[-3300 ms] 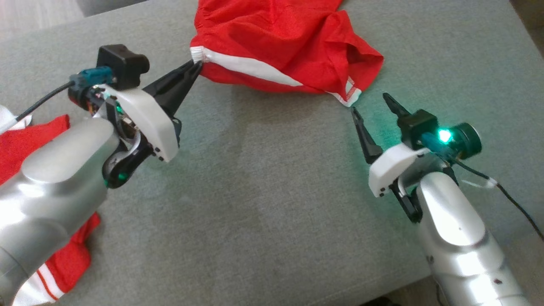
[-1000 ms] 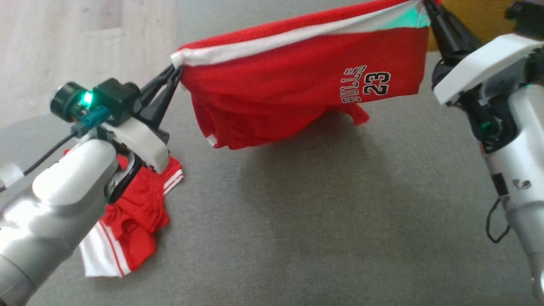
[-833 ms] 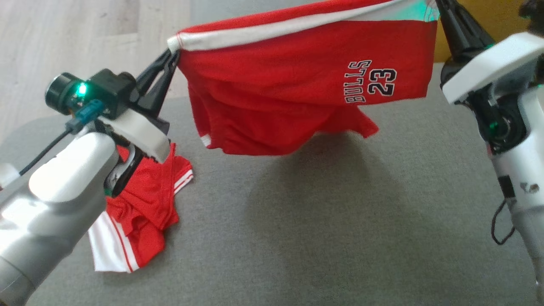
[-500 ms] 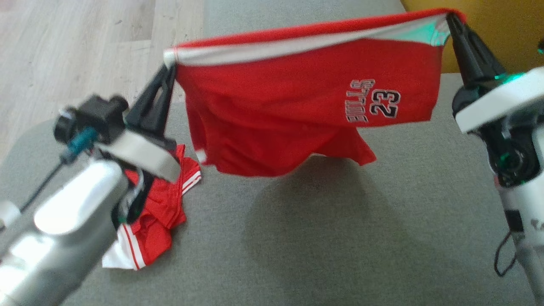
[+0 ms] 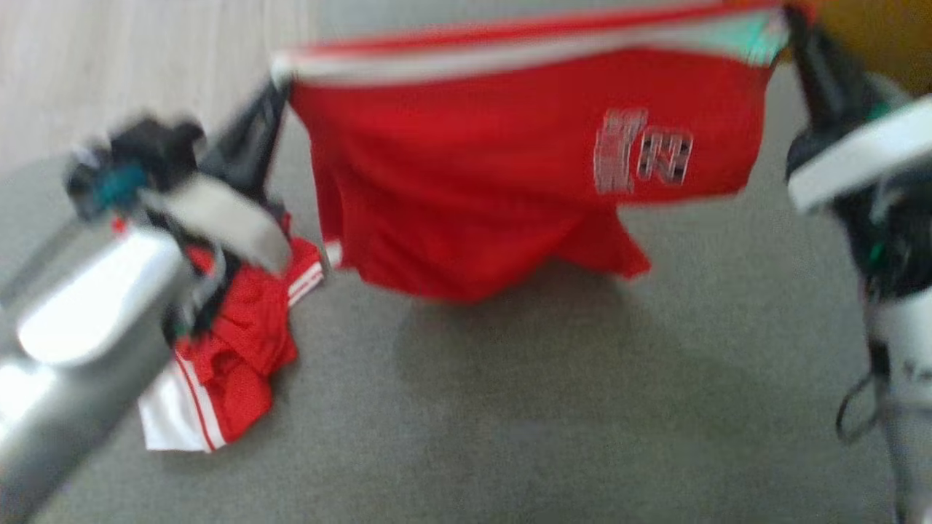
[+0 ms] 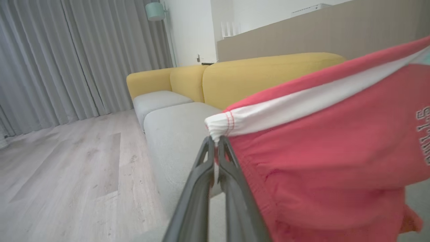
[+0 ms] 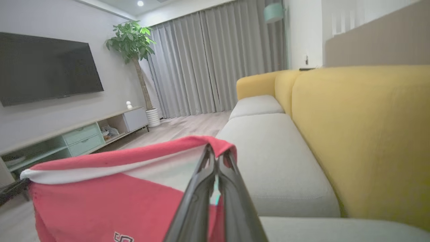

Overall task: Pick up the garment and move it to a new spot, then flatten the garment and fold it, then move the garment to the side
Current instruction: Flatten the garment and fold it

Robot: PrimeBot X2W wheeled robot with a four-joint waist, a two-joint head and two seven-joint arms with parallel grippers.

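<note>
The garment (image 5: 466, 175), red shorts with a white side stripe and a printed number, hangs stretched in the air above the grey sofa seat (image 5: 553, 407). My left gripper (image 5: 280, 87) is shut on the waistband's corner, seen close in the left wrist view where the gripper (image 6: 215, 143) pinches the gathered white edge of the garment (image 6: 322, 141). My right gripper (image 5: 790, 22) is shut on the leg hem's corner; in the right wrist view this gripper (image 7: 216, 151) bites the red top edge of the garment (image 7: 111, 198). The head view is motion-blurred.
A second red and white garment (image 5: 233, 349) lies crumpled on the seat at the left, under my left forearm. A yellow sofa backrest (image 7: 362, 134) runs along the right. Wooden floor (image 6: 67, 168) lies beyond the seat's left edge.
Both grippers have kept their hold on the stretched shorts. The head view has shifted and blurred, and the shorts sit higher over the seat than earlier.
</note>
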